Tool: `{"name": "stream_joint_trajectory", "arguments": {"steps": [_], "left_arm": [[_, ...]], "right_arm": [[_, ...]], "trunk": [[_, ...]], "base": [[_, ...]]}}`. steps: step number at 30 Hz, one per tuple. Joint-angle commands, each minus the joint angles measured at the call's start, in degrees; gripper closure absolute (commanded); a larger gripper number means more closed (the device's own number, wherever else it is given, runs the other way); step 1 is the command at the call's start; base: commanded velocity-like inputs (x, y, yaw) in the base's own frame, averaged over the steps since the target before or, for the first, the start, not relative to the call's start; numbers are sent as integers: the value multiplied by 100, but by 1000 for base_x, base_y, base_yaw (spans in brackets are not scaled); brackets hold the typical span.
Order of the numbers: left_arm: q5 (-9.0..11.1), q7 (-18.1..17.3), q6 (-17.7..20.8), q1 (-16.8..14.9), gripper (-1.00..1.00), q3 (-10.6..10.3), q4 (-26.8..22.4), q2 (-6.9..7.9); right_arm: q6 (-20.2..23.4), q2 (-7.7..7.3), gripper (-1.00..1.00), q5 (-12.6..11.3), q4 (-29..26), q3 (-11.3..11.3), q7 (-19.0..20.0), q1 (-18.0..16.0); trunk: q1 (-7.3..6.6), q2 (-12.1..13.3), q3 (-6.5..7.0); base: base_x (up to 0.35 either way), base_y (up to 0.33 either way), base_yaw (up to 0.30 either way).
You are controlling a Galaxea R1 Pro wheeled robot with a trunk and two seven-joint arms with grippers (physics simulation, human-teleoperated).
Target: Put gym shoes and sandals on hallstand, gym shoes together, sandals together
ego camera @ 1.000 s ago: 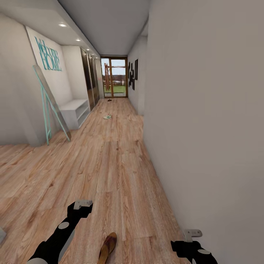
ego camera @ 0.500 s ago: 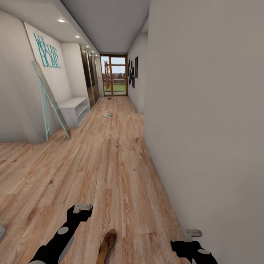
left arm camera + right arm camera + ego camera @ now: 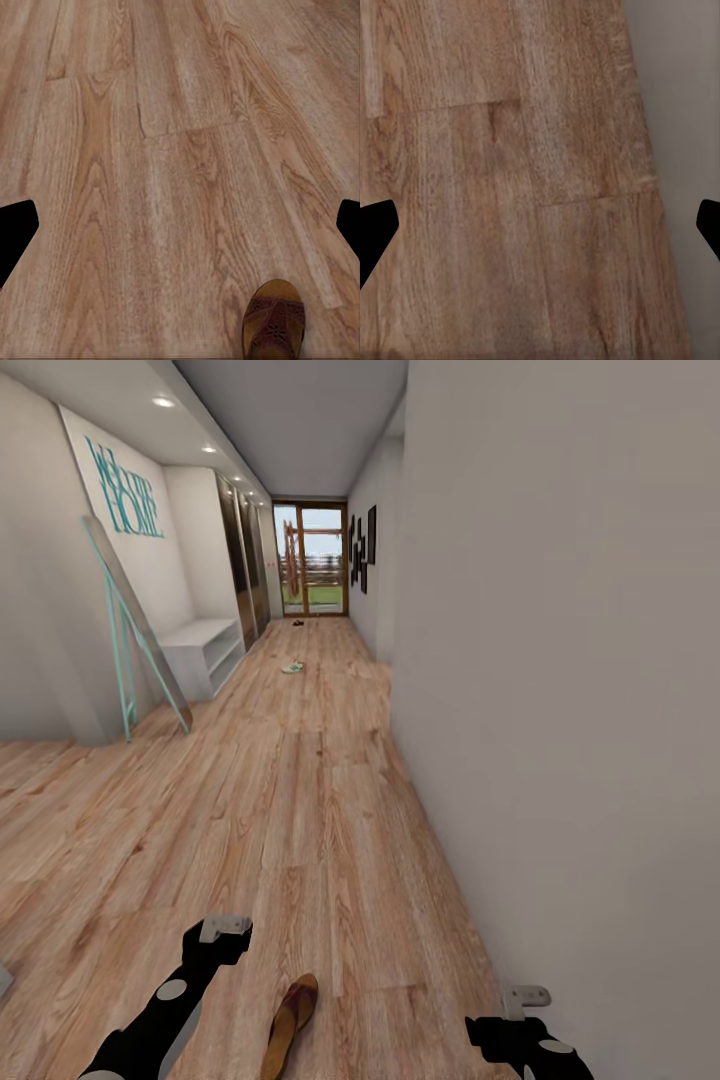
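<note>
One sandal (image 3: 290, 1015) near; one gym shoe (image 3: 292, 668) and one dark item (image 3: 298, 623) (unclear) farther down the floor (image 3: 300, 810). Both grippers (image 3: 180, 225) (image 3: 540, 225) released, fingers spread.

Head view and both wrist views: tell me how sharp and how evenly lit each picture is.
Head view: wide-angle stretch, walls splay outward; ceiling spotlights and the bright glass door glow, the far sneaker is a small blur, the near sandal is clear. Left wrist view: flat even light, floor grain fairly crisp, sandal legible. Right wrist view: softer, grain smeared, grey wall featureless.
</note>
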Motion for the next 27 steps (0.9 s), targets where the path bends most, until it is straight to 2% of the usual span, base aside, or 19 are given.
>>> {"name": "stream_joint_trajectory", "arguments": {"steps": [1,6,14,20,22,27], "left_arm": [[-27,-1,-18,-3,-100,-1,3,1],[-23,-1,-89,-3,-100,-1,15,1],[-31,-1,-566,-3,-100,-1,300,1],[-35,-1,-642,-3,-100,2,365,-1],[-35,-1,-651,-3,-100,5,369,-3],[-35,-1,-658,-9,-100,7,365,-29]], "right_arm": [[30,-2,-100,-2,-8,-1,-2,-4],[56,-7,-100,-7,-7,-2,-1,-4],[367,1,-100,-12,-7,-10,5,-7],[430,4,-100,-2,-197,-10,21,-72],[554,7,-100,-11,-434,-5,23,-255],[1035,15,-100,-18,-605,2,35,-401]], "trunk": [[22,-44,-33],[132,-245,-169],[307,-565,-388],[439,-806,-552],[483,-886,-607],[593,-1087,-744]], "base": [[0,0,0],[0,0,0],[0,0,1],[0,0,46],[0,0,74],[0,0,79]]}}
